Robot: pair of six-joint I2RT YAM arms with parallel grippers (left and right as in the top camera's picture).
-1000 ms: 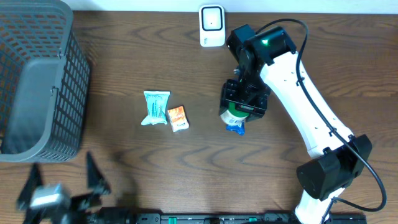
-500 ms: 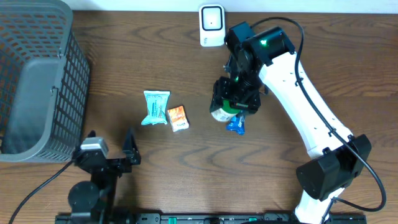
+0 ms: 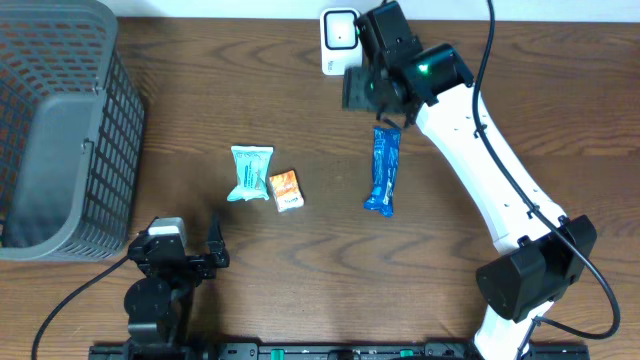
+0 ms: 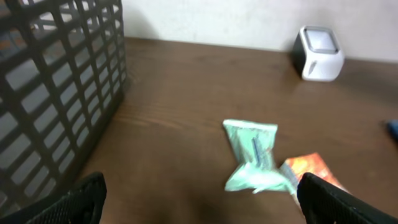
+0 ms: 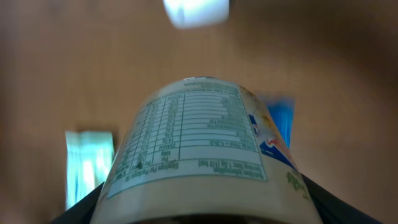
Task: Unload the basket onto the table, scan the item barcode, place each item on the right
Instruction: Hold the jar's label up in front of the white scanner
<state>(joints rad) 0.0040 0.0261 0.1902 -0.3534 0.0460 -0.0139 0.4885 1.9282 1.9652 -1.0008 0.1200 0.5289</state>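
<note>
Right wrist view first: my right gripper [image 5: 199, 210] is clamped on a cream jar [image 5: 193, 137]. A dark finger [image 5: 78, 211] at each lower corner of the picture presses its sides, and its green-printed nutrition label faces the lens. Beyond the jar the white barcode scanner [image 5: 196, 11] sits blurred at the top edge. A blue packet [image 5: 281, 118] lies on the table to the right of the jar and a pale green packet [image 5: 87, 165] to the left.

From overhead, that gripper [image 3: 368, 82] hangs just beside the scanner [image 3: 340, 40] at the back of the wooden table [image 3: 200, 100], with the jar hidden beneath my wrist. The blue packet [image 3: 384, 170] lies lengthwise just in front of it.

My left gripper [image 4: 205, 211] is down by the front edge, jaws spread wide with nothing between them. Ahead of it lie the green packet [image 4: 254, 155] and, just beside that, an orange packet [image 4: 311, 169]. A dark mesh basket [image 4: 62, 93] stands at the left
</note>
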